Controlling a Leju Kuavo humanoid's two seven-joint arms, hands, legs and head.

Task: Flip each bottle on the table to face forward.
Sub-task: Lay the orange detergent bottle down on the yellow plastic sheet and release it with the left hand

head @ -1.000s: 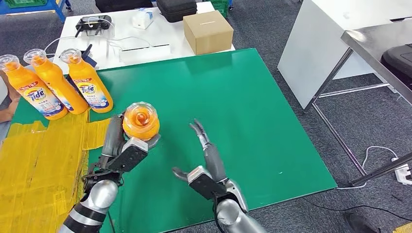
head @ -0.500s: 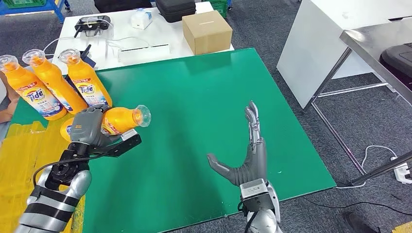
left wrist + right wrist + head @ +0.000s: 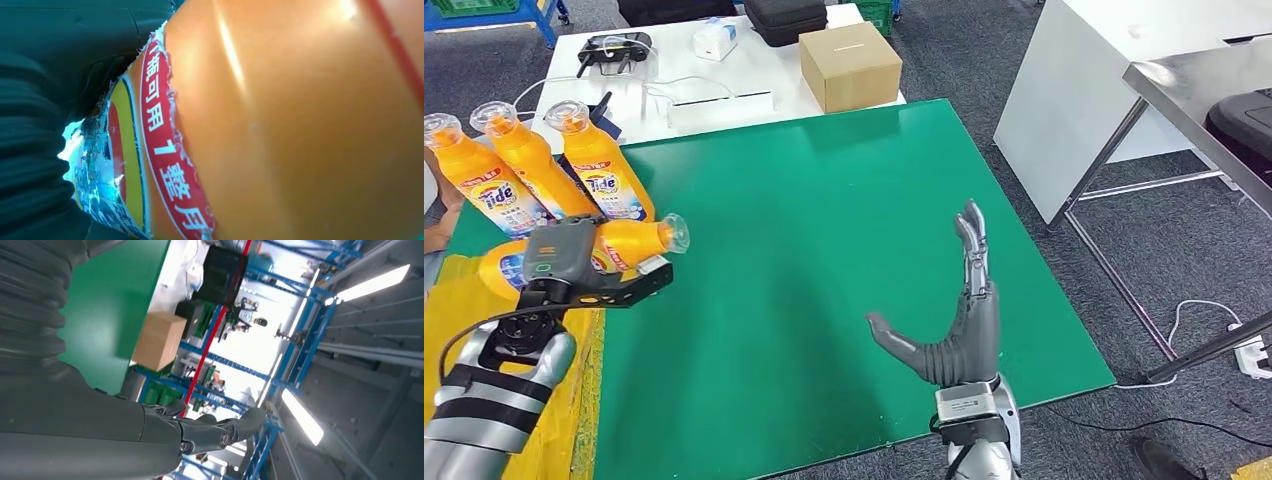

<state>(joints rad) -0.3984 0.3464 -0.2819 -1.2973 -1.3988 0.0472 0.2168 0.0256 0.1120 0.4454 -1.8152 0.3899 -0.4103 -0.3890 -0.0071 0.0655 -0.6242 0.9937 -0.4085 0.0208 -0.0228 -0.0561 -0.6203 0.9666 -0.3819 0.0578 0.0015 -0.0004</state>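
My left robot hand [image 3: 574,262] grips the orange plastic detergent bottle [image 3: 629,245] tilted over the green table's [image 3: 824,230] left edge; right robot hand [image 3: 949,320] spread. I'd upright it label-forward beside the three standing orange bottles [image 3: 534,180].

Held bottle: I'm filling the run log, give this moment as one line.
left robot hand: holds orange bottle tilted, cap rightward | right robot hand: open, raised over green mat | standing bottles: three

A big work hall — like a warehouse or a robot test lab

Tall blue shelves [image 3: 280,385] with long ceiling lights [image 3: 300,415], grey carpet floor [image 3: 984,60] — and a green table [image 3: 824,280].
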